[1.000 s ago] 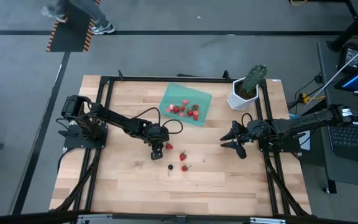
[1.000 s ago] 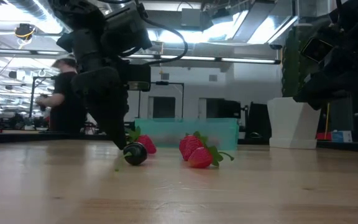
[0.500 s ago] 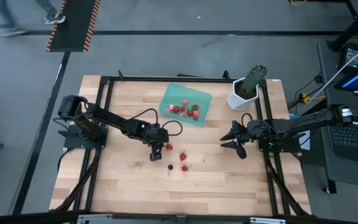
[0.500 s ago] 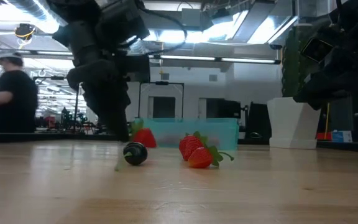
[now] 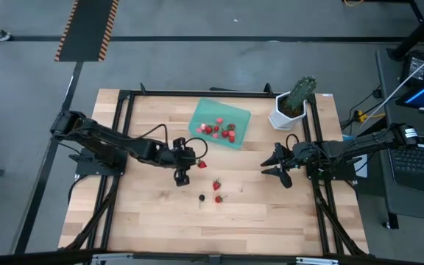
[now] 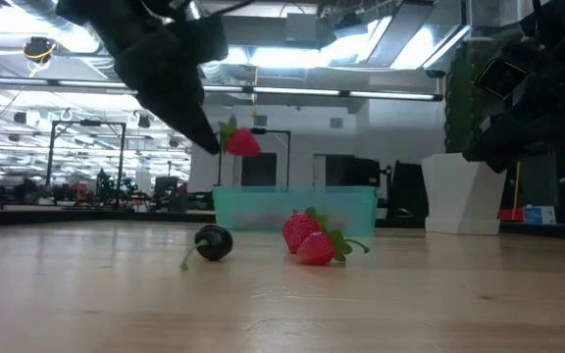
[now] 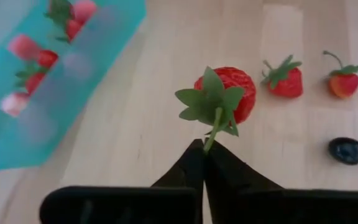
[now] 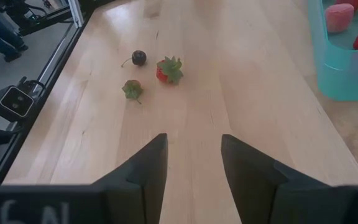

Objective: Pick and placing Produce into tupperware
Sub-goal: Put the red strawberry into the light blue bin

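Where the wooden table [image 5: 146, 213] spreads under both arms, largest of all. Next in size, a shallow teal container [image 5: 220, 124] at the far middle of the table, holding a cluster of red and pale pink berries [image 5: 218, 129]. Beside it toward the right, a white pot [image 5: 283, 116] with a green cactus-like plant [image 5: 299, 93], standing at the table's far right corner.

Left gripper [image 5: 196, 163] raised above the table, near the container's front edge but not over it, pinched tight on the green stem of a red strawberry [image 6: 242, 143]. In the left wrist view, fingers [image 7: 188, 171] pressed together on that stem, the fruit hanging clear of the wood. In the low view, held higher than the container's rim.

Right gripper [image 5: 270, 164] well apart at the right side of the table, held raised, parted to a moderate gap with nothing between its fingers [image 8: 145, 165].

Loose on the table in front of the container: two small red strawberries [image 5: 217, 184] close together, and just beside them a dark berry [image 5: 202, 197] with a thin stalk, smallest of the lot.
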